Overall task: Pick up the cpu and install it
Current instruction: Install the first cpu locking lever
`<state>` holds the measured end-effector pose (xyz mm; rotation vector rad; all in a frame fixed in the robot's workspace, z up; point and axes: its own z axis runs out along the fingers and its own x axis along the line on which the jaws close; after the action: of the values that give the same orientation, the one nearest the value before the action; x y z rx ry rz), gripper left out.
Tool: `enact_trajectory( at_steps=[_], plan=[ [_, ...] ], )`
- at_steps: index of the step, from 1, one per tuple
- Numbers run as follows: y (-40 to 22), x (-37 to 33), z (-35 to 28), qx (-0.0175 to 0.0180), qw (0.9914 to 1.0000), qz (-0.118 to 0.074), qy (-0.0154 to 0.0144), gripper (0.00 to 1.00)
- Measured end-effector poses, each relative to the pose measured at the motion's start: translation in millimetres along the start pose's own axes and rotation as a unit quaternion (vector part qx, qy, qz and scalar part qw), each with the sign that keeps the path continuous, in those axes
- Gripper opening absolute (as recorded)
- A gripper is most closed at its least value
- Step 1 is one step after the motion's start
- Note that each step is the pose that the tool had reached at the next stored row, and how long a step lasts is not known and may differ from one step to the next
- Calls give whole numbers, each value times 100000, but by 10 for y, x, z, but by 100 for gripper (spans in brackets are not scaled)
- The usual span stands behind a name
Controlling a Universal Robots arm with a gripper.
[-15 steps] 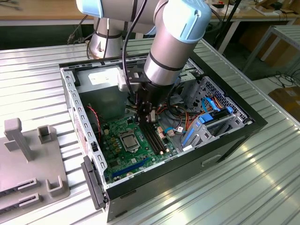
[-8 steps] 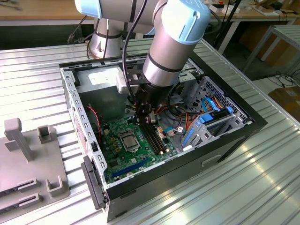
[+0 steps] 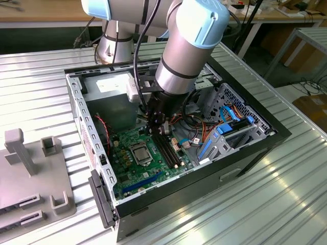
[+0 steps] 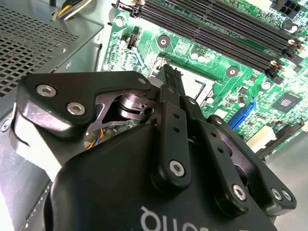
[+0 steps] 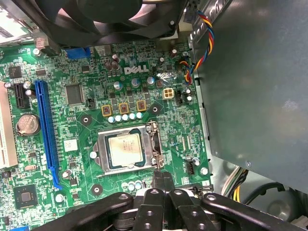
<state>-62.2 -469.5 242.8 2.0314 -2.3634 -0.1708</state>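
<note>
The cpu [image 3: 140,152] is a small silver-grey square lying flat in its socket on the green motherboard [image 3: 126,176] inside the open computer case. The first wrist view shows the cpu [image 5: 125,150] framed by the metal socket bracket. My gripper [image 3: 153,130] hangs over the board just beside the socket. Its two black fingers [image 5: 157,182] are pressed together with nothing between them, tips near the bracket's edge. In the second wrist view the gripper [image 4: 171,77] hides most of the socket.
A grey power supply box [image 3: 112,109] stands close beside the gripper. Black memory slots [image 3: 168,150] run along the socket's other side. Coloured cables and a blue drive cage [image 3: 225,135] fill the exterior view's right. A black fan [image 5: 110,14] overhangs the board.
</note>
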Motion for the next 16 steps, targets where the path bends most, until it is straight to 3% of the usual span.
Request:
enact_trajectory(
  at_steps=[6, 12, 16],
  plan=[
    [0, 0, 0, -9, 100000, -159, 13, 11],
    [0, 1, 5, -225, 99913, -4143, 407, 11],
    [-1, 0, 16, 44, 99904, -4374, 373, 11]
  ],
)
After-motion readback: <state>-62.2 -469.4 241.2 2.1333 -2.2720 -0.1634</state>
